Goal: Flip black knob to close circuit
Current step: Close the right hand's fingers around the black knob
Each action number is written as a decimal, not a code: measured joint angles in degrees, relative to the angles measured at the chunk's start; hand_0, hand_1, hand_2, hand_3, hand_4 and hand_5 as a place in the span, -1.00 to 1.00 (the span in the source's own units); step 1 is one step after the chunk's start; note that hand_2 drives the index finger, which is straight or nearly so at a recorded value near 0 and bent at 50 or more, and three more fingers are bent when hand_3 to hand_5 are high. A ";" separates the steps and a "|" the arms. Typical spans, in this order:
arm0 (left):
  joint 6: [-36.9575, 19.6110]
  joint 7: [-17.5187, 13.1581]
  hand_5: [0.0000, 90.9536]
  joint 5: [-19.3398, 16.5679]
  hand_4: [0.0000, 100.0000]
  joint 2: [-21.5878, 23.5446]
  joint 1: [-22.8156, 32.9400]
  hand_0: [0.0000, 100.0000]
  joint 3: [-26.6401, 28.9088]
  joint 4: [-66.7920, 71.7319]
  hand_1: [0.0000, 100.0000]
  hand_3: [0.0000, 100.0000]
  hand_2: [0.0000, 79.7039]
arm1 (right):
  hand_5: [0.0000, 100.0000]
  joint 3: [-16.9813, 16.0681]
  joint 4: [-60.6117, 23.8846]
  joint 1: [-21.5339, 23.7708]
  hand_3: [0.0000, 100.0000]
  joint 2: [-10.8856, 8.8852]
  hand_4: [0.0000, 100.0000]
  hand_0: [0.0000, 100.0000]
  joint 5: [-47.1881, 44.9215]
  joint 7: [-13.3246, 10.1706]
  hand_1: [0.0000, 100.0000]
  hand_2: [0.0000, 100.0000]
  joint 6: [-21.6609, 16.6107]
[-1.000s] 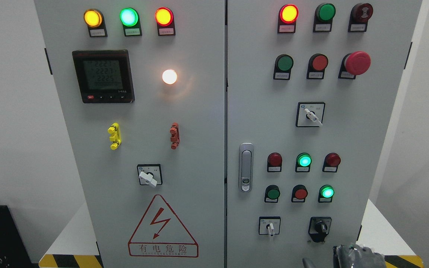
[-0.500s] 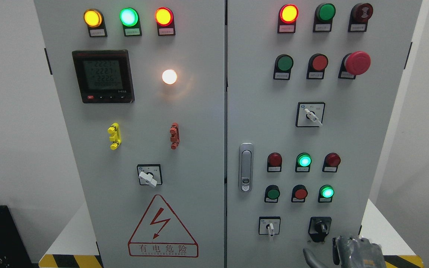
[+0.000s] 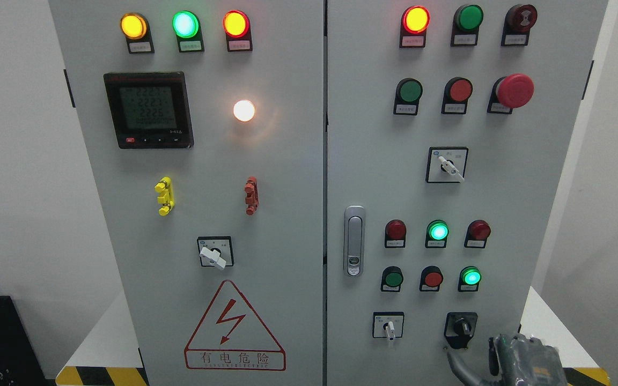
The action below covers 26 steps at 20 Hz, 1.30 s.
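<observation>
At the lower right edge of the frame the right hand (image 3: 507,359) rises into view, grey and partly cut off, one finger (image 3: 462,367) stretched up and to the left, holding nothing. Its tip sits just below the black knob (image 3: 462,327), close but apart from it. That knob is mounted low on the right cabinet door (image 3: 502,203), right of a small white selector switch (image 3: 389,327) and beneath a lit green lamp (image 3: 470,277).

The cabinet (image 3: 287,214) is pale grey, its black knob (image 3: 461,326) on a black plate. Its warning triangle (image 3: 234,328) is red-outlined around a red bolt. The right hand (image 3: 523,359) is dark grey.
</observation>
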 measured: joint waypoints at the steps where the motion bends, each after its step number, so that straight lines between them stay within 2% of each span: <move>1: 0.00 0.00 -1.00 0.00 -0.95 0.00 0.00 -1.00 0.00 0.00 -1.00 -0.90 -1.00 | 0.61 -0.02 0.18 -0.10 1.00 -0.11 0.68 -1.00 -0.04 -0.05 -1.00 0.73 0.47; 12: 0.01 0.00 -1.00 0.00 -0.95 0.00 0.00 -1.00 0.00 0.00 -1.00 -0.90 -1.00 | 0.63 0.24 1.75 -1.13 1.00 0.47 0.69 -1.00 -0.19 -0.36 -1.00 0.74 2.70; 26: 0.01 0.00 -1.00 0.00 -0.94 0.00 0.00 -1.00 0.00 0.00 -1.00 -0.90 -1.00 | 0.64 0.54 3.66 -3.07 1.00 0.85 0.70 -1.00 -0.25 -0.40 -1.00 0.74 3.00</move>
